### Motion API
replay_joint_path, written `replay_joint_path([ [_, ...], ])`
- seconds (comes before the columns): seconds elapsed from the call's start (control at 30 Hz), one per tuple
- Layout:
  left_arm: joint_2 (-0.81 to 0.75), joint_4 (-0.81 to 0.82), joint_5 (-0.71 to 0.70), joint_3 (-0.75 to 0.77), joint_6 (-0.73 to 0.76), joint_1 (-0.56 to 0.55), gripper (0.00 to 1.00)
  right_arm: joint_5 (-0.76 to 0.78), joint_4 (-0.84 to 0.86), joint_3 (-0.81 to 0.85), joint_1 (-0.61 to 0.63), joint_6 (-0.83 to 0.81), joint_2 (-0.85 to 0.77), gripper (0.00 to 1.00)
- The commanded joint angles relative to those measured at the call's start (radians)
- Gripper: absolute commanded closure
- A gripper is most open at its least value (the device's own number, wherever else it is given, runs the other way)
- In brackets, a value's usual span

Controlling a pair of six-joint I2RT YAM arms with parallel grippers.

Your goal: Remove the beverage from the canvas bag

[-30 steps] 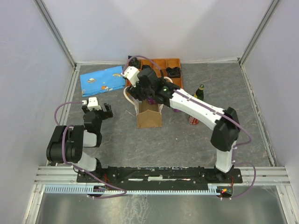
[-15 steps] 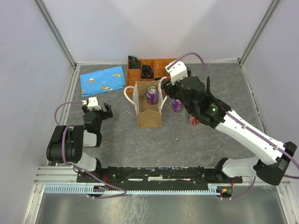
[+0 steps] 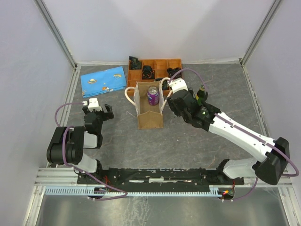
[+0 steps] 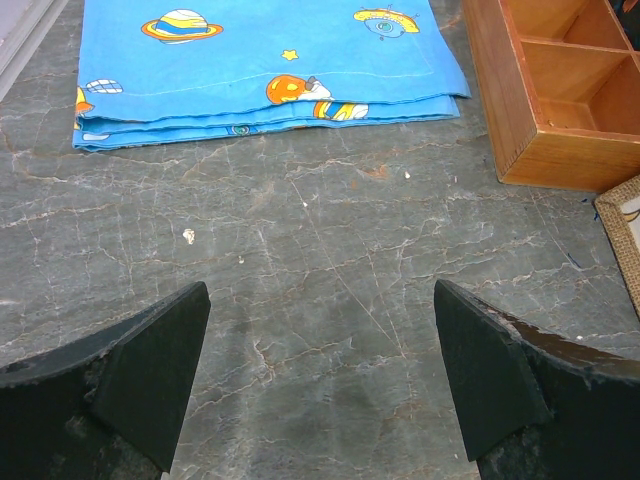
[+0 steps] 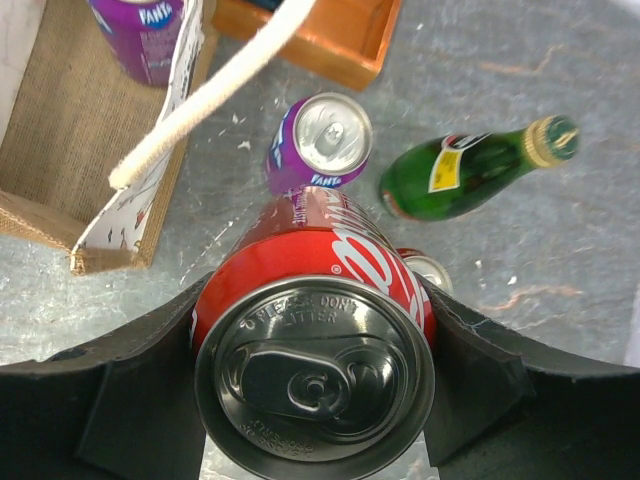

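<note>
While the canvas bag stands upright mid-table w/ its top open, the right gripper sits just beside its R side, outside the bag. Wrist view: the jaws are partly spread and pressed on both sides of a red cola can, seen from above w/ its tab unopened. The can is lifted off the table.

One purple soda can stands inside the bag at its far end. A cream handle loops across btwn the bag and the held can.

Below the held can: a second purple can upright on the table, a green bottle to its R, and another can top mostly hidden. An orange tray lies behind the bag, a blue cloth far L.

The left gripper is well apart on the L, jaws wide, holding nothing.

Grey marbled table, pale walls around.
</note>
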Motion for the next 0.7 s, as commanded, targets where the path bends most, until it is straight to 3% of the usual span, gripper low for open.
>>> replay_joint_path([
  [0.0, 0.004, 0.032, 0.014, 0.022, 0.048, -0.004, 0.01, -0.082, 0.110, -0.028, -0.066, 0.107, -0.003, 1.00],
  [0.13, 0.005, 0.032, 0.013, 0.022, 0.048, -0.004, 0.01, -0.201, 0.152, -0.074, -0.129, 0.152, 0.027, 1.00],
  [0.67, 0.006, 0.033, 0.014, 0.022, 0.049, -0.004, 0.01, -0.236, 0.202, -0.148, -0.167, 0.200, 0.161, 1.00],
])
